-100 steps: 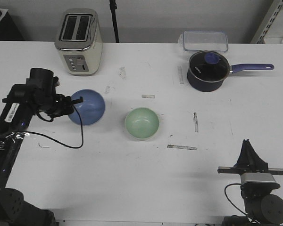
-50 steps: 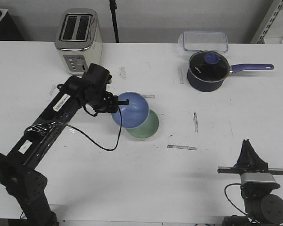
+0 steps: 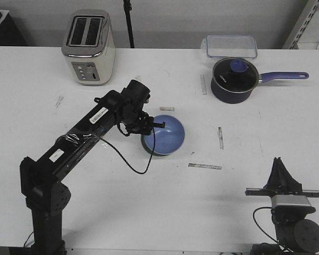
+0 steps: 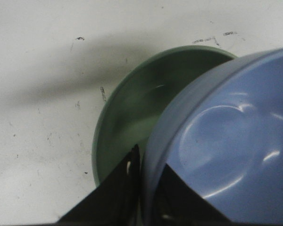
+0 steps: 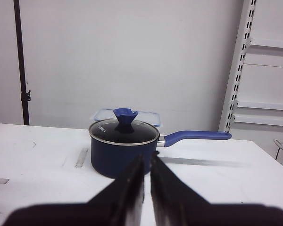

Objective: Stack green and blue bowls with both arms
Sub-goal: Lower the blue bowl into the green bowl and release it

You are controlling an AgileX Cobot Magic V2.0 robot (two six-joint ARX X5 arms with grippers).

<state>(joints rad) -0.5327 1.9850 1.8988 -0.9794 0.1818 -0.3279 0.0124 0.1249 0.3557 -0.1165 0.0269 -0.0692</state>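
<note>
Two bowls nearly nest: our left gripper [image 3: 151,126], clamped on the blue bowl's [image 3: 167,134] rim, holds it over the green bowl [image 4: 132,113]; next we lower and let go.

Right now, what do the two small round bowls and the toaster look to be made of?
Periwinkle blue bowl and mint green bowl: glossy, sharp highlights, probably glazed ceramic or hard plastic. Toaster: cream body with a shiny silver top, likely metal.
</note>
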